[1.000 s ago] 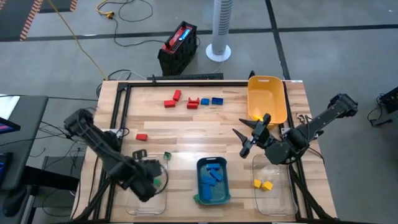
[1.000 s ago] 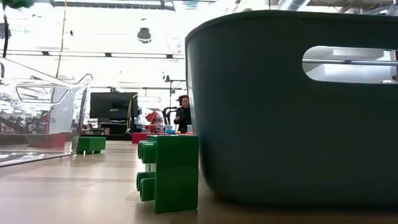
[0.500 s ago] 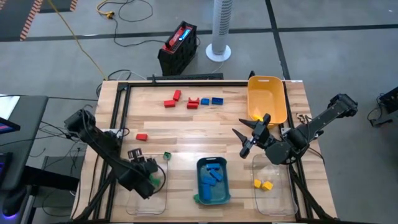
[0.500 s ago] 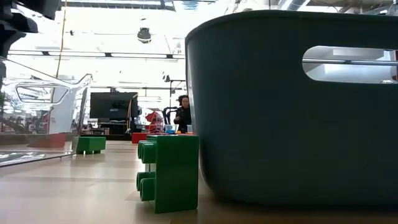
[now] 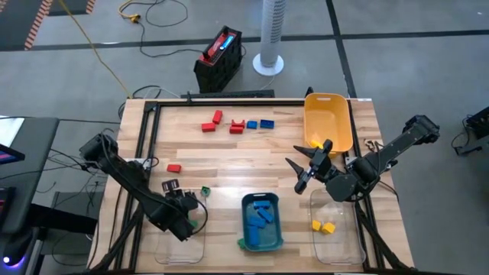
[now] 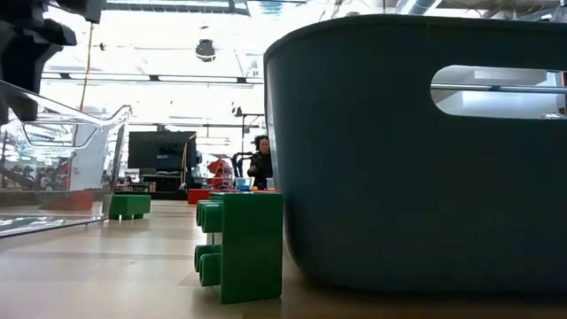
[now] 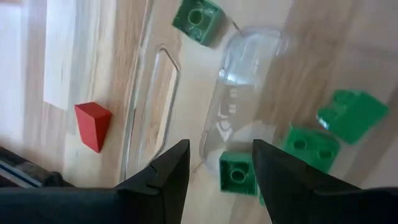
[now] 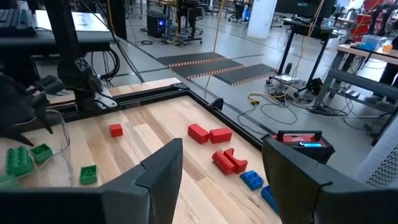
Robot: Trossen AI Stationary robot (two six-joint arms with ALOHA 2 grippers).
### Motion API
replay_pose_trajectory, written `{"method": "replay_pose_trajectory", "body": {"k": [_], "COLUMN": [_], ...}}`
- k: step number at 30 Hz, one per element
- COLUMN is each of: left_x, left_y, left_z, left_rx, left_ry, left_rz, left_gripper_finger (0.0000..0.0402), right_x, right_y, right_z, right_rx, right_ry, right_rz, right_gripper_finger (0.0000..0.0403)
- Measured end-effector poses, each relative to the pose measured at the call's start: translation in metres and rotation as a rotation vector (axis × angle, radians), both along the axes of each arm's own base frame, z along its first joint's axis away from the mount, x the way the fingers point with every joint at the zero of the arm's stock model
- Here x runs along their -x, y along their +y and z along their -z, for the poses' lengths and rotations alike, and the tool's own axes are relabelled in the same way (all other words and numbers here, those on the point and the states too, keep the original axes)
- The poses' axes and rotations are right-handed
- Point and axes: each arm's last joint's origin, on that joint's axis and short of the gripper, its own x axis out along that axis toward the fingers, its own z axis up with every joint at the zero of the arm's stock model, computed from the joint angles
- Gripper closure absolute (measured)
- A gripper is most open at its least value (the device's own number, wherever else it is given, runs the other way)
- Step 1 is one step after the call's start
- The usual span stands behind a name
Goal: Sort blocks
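My left gripper (image 5: 186,217) hangs open over the far end of the left clear bin (image 5: 180,231), holding nothing. In its wrist view the gripper (image 7: 214,163) stands above three green blocks (image 7: 239,175) on the bin's floor. A green block (image 5: 205,191) and a red block (image 5: 173,168) lie on the table beyond the bin. Red blocks (image 5: 208,126) and blue blocks (image 5: 266,123) lie near the far edge. My right gripper (image 5: 306,164) waits open above the table's right half.
The teal bin (image 5: 262,238) at the near edge holds blue blocks. The right clear bin (image 5: 336,243) holds yellow blocks (image 5: 324,226). A yellow bin (image 5: 328,107) stands at the far right. In the low view a green block (image 6: 243,245) stands beside the teal bin (image 6: 416,151).
My left gripper has stayed over the left clear bin and has come lower into the low view. A green piece at that view's top left corner one second ago no longer shows there.
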Motion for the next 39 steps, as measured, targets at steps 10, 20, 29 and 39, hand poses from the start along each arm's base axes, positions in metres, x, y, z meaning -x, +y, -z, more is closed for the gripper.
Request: {"method": "replay_pose_trajectory", "body": {"k": [10,20,29,39], "left_x": [-0.008,-0.060,-0.081,-0.035], "left_y": [0.011,0.127,0.275,0.371], "left_z": [-0.050,-0.073,-0.059,-0.023], "left_rx": [-0.291,-0.242,-0.239,0.041], "left_ry": [-0.085,-0.078,-0.241,-0.206], "left_rz": [0.197,0.314,0.317,-0.023], "left_gripper_finger": [0.0232,0.0233,0.0233,0.0205], "right_x": [0.000,-0.009,-0.007,0.024], "right_y": [0.000,0.008,0.007,-0.019], "right_z": [0.001,0.040,0.044,-0.025], "right_rx": [0.006,-0.006,0.021,0.044], "right_ry": [0.011,0.107,0.129,-0.035], "right_rz": [0.001,-0.007,-0.010,-0.032], "right_gripper_finger": [0.0173,0.0173,0.0173,0.0173]}}
